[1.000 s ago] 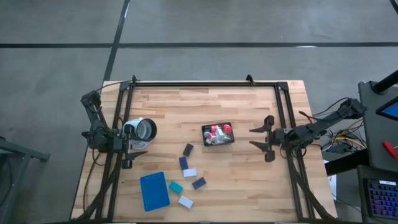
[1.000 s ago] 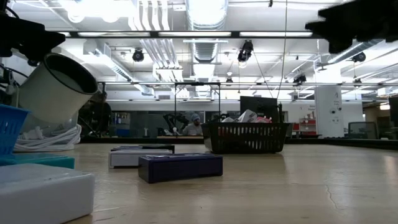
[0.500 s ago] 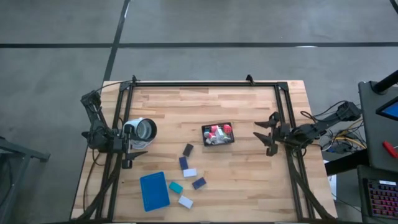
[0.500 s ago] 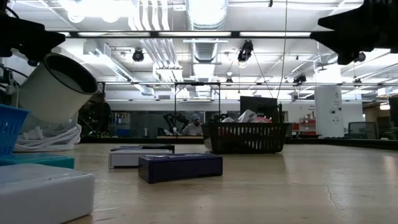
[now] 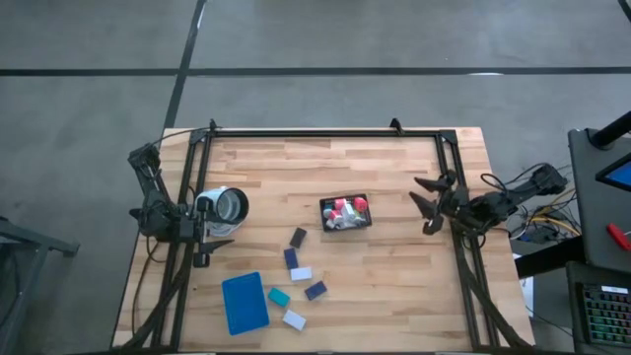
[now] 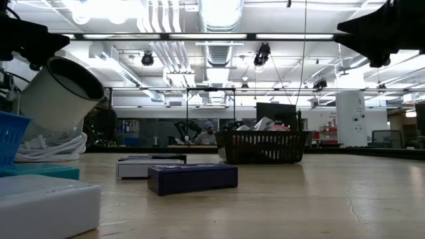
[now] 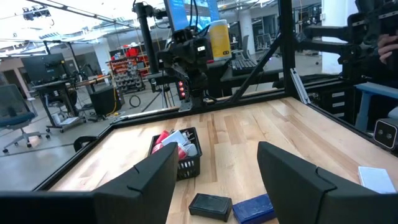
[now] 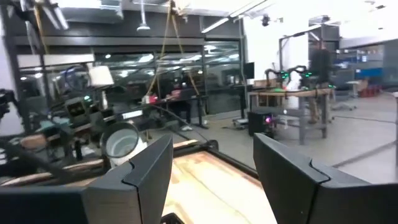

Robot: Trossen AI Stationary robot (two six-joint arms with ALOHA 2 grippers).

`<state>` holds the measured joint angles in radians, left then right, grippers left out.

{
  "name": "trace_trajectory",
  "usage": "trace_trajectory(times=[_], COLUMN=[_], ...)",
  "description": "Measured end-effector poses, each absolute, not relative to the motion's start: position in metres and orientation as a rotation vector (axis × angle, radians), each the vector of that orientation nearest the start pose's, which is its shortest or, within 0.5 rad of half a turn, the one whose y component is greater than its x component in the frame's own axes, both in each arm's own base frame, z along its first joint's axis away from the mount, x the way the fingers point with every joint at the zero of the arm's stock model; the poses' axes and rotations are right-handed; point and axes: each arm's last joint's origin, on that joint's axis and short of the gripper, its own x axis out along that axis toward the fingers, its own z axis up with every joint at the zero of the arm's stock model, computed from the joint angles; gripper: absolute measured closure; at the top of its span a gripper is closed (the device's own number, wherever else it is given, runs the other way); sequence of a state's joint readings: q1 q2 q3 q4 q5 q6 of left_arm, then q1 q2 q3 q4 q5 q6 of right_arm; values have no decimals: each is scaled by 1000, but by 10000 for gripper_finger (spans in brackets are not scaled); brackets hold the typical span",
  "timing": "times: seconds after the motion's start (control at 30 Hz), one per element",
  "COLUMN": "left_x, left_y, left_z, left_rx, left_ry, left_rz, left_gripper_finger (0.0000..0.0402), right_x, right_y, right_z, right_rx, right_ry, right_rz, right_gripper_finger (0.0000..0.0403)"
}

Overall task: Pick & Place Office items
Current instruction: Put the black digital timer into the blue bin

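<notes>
The black mesh basket point(image 5: 344, 212) stands mid-table and holds red, pink and white bits; it also shows in the left wrist view point(image 7: 177, 152). Small flat blocks lie on the table at the near left of it: black point(image 5: 298, 238), navy point(image 5: 291, 258), white point(image 5: 301, 273), navy point(image 5: 315, 290), teal point(image 5: 279, 296) and white point(image 5: 294, 319). My left gripper point(image 5: 222, 237) is open and empty at the table's left edge, left of the blocks; it also shows in its wrist view point(image 7: 217, 152). My right gripper point(image 5: 422, 203) is open and empty near the right edge, right of the basket, raised above the table; it also shows in its wrist view point(image 8: 211, 143).
A flat blue tray point(image 5: 245, 302) lies near the front left, beside the blocks. A white cup-like cylinder point(image 5: 225, 205) sits by my left arm, tilted above the table in the low view point(image 6: 60, 93). A black frame point(image 5: 325, 132) runs around the table. Bare wood lies between basket and right gripper.
My right gripper has drawn back toward the table's right edge and a little toward the far edge, turning as it went. It stays open and empty. Nothing on the table has moved.
</notes>
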<state>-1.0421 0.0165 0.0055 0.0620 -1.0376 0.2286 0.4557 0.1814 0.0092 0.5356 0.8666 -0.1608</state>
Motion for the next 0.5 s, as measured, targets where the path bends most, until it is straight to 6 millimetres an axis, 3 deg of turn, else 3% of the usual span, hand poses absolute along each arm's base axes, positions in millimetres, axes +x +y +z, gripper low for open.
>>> trace_trajectory(times=[0.3,0.5], left_x=[64,64], left_y=[-60,-60], left_z=[169,169], left_rx=[184,185], left_ry=[-26,-26], left_rz=[-1,-1], left_gripper_finger=[177,177], right_x=[90,92], right_y=[22,22], right_z=[193,181], right_rx=[33,97], right_ry=[-215,-131], right_rz=[-342,-328], right_gripper_finger=[186,186])
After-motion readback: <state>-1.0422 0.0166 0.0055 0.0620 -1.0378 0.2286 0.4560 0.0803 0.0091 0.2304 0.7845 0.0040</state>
